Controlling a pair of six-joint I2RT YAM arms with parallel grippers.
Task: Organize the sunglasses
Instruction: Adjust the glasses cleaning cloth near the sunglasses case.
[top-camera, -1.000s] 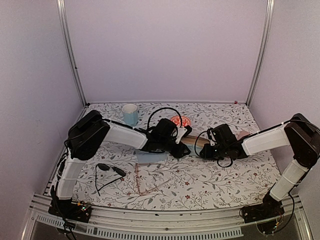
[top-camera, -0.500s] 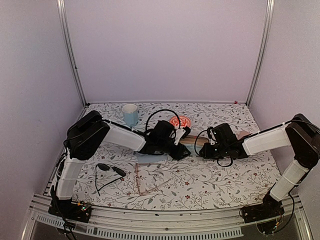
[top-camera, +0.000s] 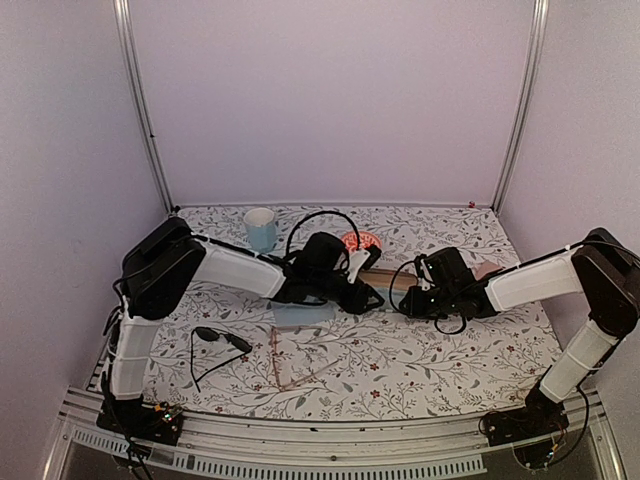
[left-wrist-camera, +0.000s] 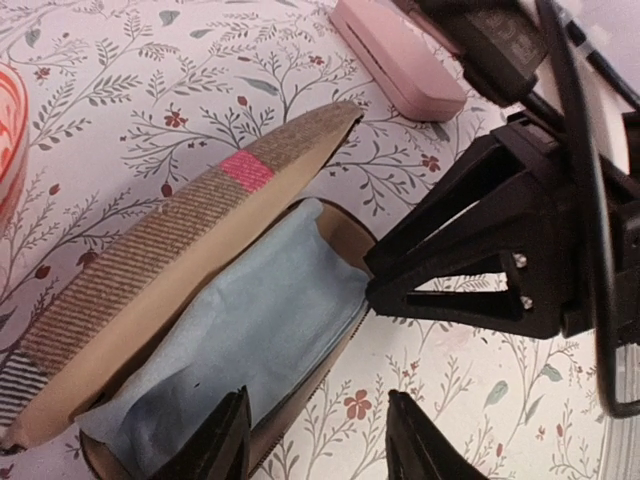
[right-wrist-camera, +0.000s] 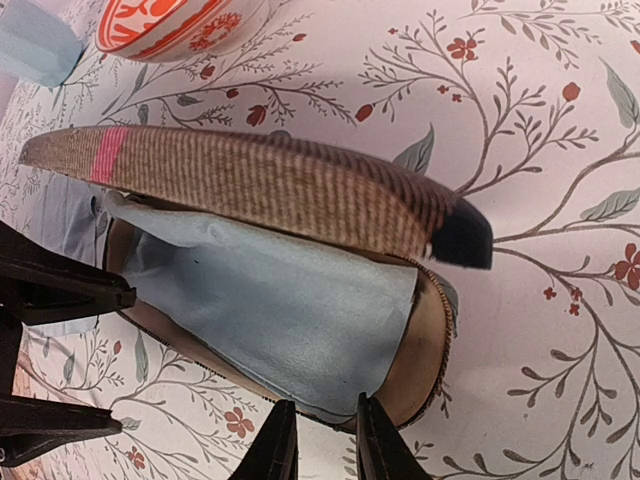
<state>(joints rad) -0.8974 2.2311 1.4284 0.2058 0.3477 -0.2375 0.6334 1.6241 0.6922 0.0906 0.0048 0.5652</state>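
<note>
The right gripper (right-wrist-camera: 322, 440) is clenched on the lower rim of the open brown case (right-wrist-camera: 260, 185). The left gripper (left-wrist-camera: 320, 445) is released, straddling the same rim. The black sunglasses (top-camera: 215, 340) and the pinkish glasses (top-camera: 283, 362) lie side by side by the near-left corner of the tabletop (top-camera: 420, 365)

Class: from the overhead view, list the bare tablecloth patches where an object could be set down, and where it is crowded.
Free: the near right tablecloth, between the clear glasses and the right arm; the far right corner behind that arm. Crowded: the middle, where left gripper and right gripper meet at the brown case; near left, around the black sunglasses.
</note>
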